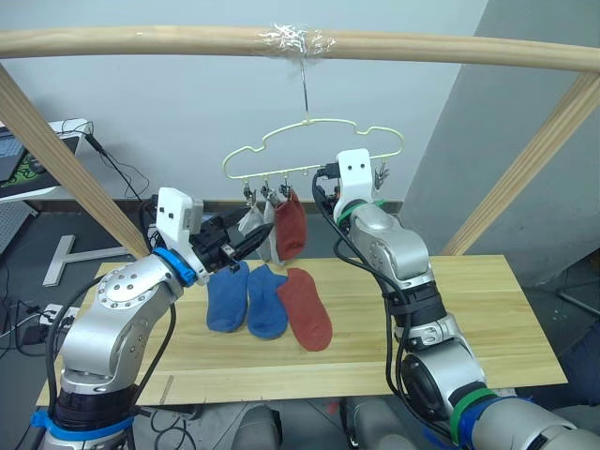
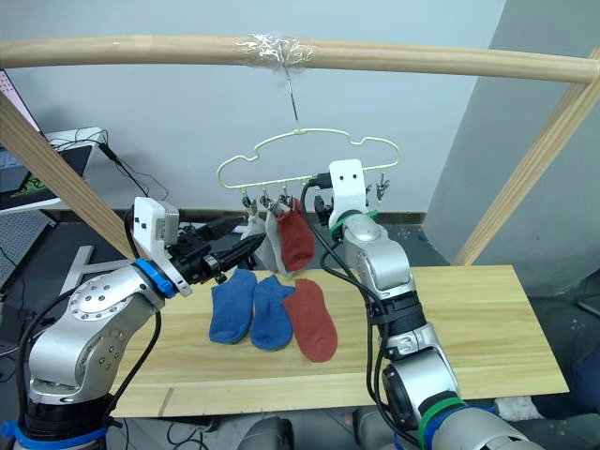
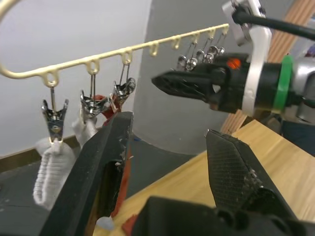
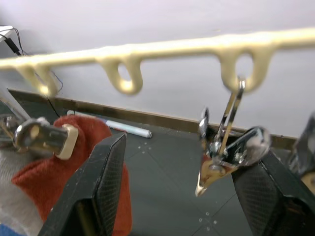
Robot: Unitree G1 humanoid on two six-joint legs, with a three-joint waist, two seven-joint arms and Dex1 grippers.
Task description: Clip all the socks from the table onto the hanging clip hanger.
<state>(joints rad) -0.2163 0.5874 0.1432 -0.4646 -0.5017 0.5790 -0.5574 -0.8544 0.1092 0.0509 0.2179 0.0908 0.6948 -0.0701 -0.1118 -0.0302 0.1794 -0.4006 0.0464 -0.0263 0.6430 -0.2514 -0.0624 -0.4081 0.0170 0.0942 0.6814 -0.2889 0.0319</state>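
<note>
On the table [image 1: 487, 319] lie two blue socks [image 1: 246, 298] and one rust-red sock [image 1: 306, 307]. Above, the left gripper [image 3: 167, 162], jaws spread and empty, sits beside the hung grey socks [image 3: 48, 169]. The right gripper [image 4: 187, 196], released, brackets a bare clip [image 4: 221, 157] on the clip hanger [image 1: 314, 150] under the wooden pole [image 1: 141, 42].

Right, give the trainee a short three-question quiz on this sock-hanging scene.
1. How many socks lie on the table?
2. True or false: the red sock on the hanger hangs farther to the robot's left than the two grey socks.
3. Which pincer is up at the free clips: A) left pincer B) right pincer?

Key: 1. Three: two blue socks and one red sock. 2. False. 3. B.
</note>
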